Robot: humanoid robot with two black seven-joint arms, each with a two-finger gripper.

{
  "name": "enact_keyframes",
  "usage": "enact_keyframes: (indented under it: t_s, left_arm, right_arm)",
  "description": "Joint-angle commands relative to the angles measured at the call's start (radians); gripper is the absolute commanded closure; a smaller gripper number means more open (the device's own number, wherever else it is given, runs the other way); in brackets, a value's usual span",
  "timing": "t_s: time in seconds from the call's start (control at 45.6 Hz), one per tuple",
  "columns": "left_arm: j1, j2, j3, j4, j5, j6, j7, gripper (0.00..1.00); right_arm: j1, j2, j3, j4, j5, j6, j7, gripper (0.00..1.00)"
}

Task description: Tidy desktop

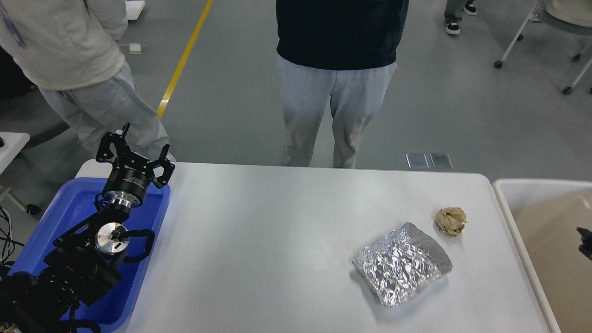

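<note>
Fingers of the left gripper [135, 149] stand spread apart and empty, pointing toward 12 o'clock above the far end of the blue tray [69, 208] at the left edge of the desktop [259, 240]. From those fingers, the two loose items lie well apart toward 4 o'clock, across a wide bare stretch of white surface: a crumpled silver foil bag [401, 263] and, just beyond it toward 1 o'clock, a balled-up piece of brown paper [450, 221]. The foil bag lies flat, its long axis running roughly from 7 o'clock to 1 o'clock, one corner near the paper ball but not touching it. Both sit close to the desktop's right edge, beside the beige bin [508, 212], which looks the likely home for them. A small dark shape at the right border of the view, over the bin, may be the right gripper, but whether it is open or closed cannot be told. That side appears far nearer to both items than the left arm. Two people stand beyond the far edge; the middle of the desktop offers open room for any reach.
</note>
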State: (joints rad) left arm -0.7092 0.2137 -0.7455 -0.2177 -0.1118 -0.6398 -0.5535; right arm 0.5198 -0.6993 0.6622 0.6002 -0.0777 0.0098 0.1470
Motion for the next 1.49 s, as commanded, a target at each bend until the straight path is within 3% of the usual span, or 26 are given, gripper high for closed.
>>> enact_keyframes:
  t_s: [0.0,0.088,0.175,0.329,0.526,0.921,1.14,1.469]
  left_arm:
    - [0.000,0.001,0.000,0.000,0.000,0.000,0.000,0.00]
    - [0.000,0.001,0.000,0.000,0.000,0.000,0.000,0.00]
    - [0.000,0.001,0.000,0.000,0.000,0.000,0.000,0.00]
    - [0.000,0.001,0.000,0.000,0.000,0.000,0.000,0.00]
    - [0.000,0.001,0.000,0.000,0.000,0.000,0.000,0.00]
    - [0.000,0.001,0.000,0.000,0.000,0.000,0.000,0.00]
    - [0.000,0.001,0.000,0.000,0.000,0.000,0.000,0.00]
    - [0.000,0.001,0.000,0.000,0.000,0.000,0.000,0.00]
  right_arm:
    - [-0.150,0.006,0.325,0.387,-0.115,-0.013,0.088,0.00]
    - [-0.213,0.072,0.436,0.461,-0.213,-0.031,0.167,0.00]
    - [-0.239,0.162,0.519,0.498,-0.329,-0.036,0.197,0.00]
    - [-0.241,0.308,0.565,0.492,-0.468,-0.037,0.198,0.00]
    - [-0.184,0.351,0.524,0.403,-0.462,-0.034,0.198,0.00]
    - [-0.170,0.354,0.533,0.385,-0.421,-0.039,0.197,0.00]
    - [-0.179,0.357,0.519,0.380,-0.197,-0.031,0.197,0.00]
    - [-0.175,0.336,0.450,0.378,-0.201,-0.027,0.200,0.00]
